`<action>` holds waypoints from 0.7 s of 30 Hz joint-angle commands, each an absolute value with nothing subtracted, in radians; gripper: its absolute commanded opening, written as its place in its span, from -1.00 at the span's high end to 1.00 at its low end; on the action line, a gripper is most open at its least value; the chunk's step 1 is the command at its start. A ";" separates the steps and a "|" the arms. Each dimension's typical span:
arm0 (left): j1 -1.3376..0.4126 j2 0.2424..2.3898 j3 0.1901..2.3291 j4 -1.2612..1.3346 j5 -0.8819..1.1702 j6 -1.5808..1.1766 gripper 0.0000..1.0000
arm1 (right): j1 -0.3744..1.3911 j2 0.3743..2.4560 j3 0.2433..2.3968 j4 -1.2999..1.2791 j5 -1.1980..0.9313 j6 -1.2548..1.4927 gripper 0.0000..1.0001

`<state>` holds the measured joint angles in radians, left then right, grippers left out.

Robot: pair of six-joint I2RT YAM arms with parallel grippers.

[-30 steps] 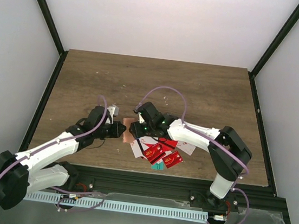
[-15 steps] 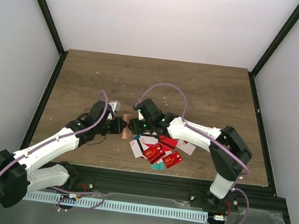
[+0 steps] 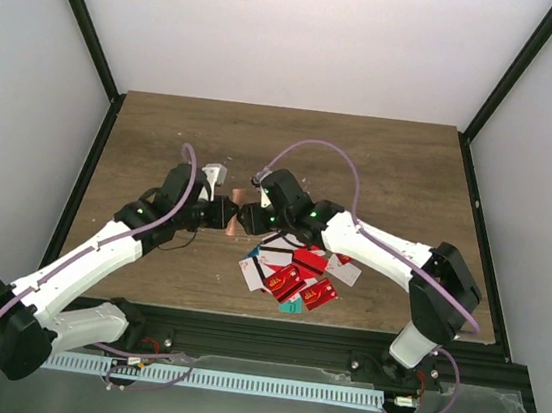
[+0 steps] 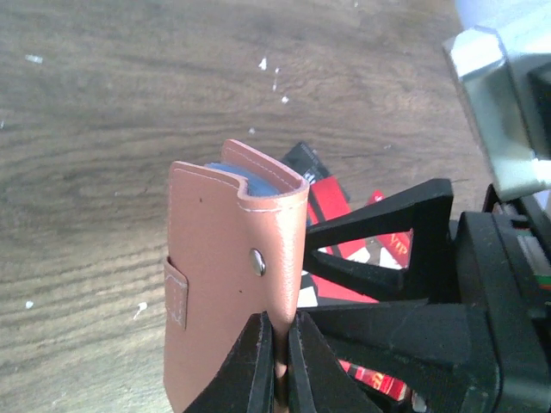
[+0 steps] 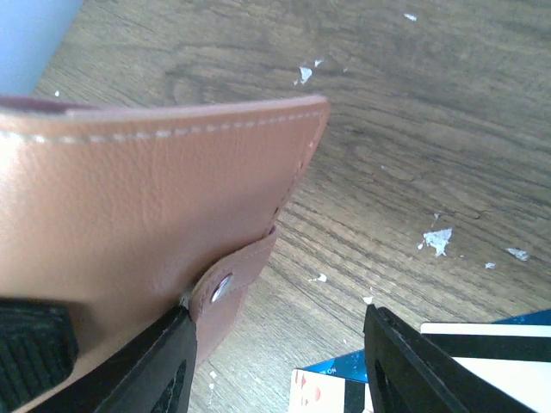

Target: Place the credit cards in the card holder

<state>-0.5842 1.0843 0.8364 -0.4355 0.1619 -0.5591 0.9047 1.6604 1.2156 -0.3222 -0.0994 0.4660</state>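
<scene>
The wooden tabletop [image 3: 381,169] is carrying the cards. The left arm [image 3: 78,263] and right arm [image 3: 381,250] are reaching inward from the near edge, meeting slightly left of the middle. The left end effector [image 4: 277,331] is clamping the lower edge of the holder [image 4: 224,284], its fingers pressed together on the leather. The right end effector [image 5: 277,318] is sitting with fingers apart just beside the holder, one finger next to the tab [image 5: 232,280]. The holder is being held upright above the tabletop, about midway between the far and near edges, with a blue edge [image 4: 225,170] showing in its top opening. The cards [image 3: 293,274], mostly red, are lying in a loose pile near the middle of the near edge.
</scene>
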 commanded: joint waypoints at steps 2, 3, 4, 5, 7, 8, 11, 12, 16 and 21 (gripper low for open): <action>-0.601 1.069 0.920 -0.362 0.235 -0.526 0.92 | 0.927 1.628 1.252 -0.324 -0.123 0.475 -0.13; -0.601 1.071 0.925 -0.362 0.239 -0.526 0.92 | 0.925 1.634 1.247 -0.324 -0.114 0.474 -0.13; -0.601 1.071 0.928 -0.362 0.243 -0.526 0.92 | 0.923 1.647 1.246 -0.328 -0.101 0.473 -0.14; -0.601 1.071 0.931 -0.361 0.244 -0.526 0.92 | 0.920 1.662 1.246 -0.336 -0.093 0.473 -0.14; -0.601 1.069 0.935 -0.362 0.245 -0.528 0.92 | 0.912 1.691 1.240 -0.354 -0.075 0.474 -0.14; -0.601 1.070 0.938 -0.362 0.246 -0.529 0.92 | 0.903 1.701 1.226 -0.352 -0.069 0.476 -0.13; -0.601 1.069 0.945 -0.373 0.244 -0.529 0.92 | 0.847 1.735 1.162 -0.328 -0.081 0.477 -0.13; -0.601 1.067 0.946 -0.379 0.242 -0.529 0.92 | 0.821 1.743 1.137 -0.318 -0.089 0.476 -0.13; -0.601 1.054 0.938 -0.385 0.228 -0.526 0.92 | 0.740 1.725 1.040 -0.303 -0.099 0.451 -0.06; -0.601 1.066 0.927 -0.380 0.221 -0.521 0.92 | 0.709 1.588 0.937 -0.264 -0.116 0.416 -0.06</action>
